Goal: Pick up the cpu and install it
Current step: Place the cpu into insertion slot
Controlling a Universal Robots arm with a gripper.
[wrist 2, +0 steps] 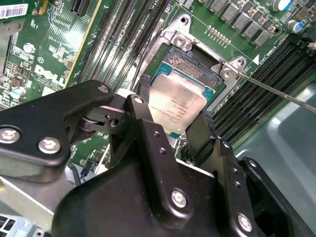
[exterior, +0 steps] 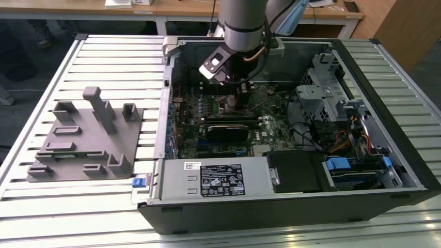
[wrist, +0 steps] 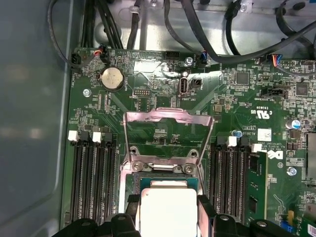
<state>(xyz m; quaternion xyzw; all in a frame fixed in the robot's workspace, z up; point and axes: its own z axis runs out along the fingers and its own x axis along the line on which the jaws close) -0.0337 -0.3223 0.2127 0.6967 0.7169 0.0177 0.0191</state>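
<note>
Silver-white cpu (wrist: pixel 168 210), black pincer (wrist 2: pixel 175 98), green motherboard (wrist: pixel 163 106), grey tray (exterior: pixel 76 150), pale slatted table (exterior: pixel 110 67)

Arm (exterior: pixel 242 26): grey cylindrical segment with a black cable (exterior: pixel 280 18) alongside and a white-and-black wrist block (exterior: pixel 214 65). Gripper (wrist 2: pixel 175 101): matte black angular linkage plates, two fingers (wrist 2: pixel 150 133), silver socket-head screws (wrist 2: pixel 178 198).

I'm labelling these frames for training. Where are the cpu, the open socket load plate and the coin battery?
cpu (wrist: pixel 169 212): first wrist view, middle of its silver top.
socket load plate (wrist: pixel 168 117): first wrist view, cross bar at its free end.
coin battery (wrist: pixel 111 78): first wrist view, centre of its face.
</note>
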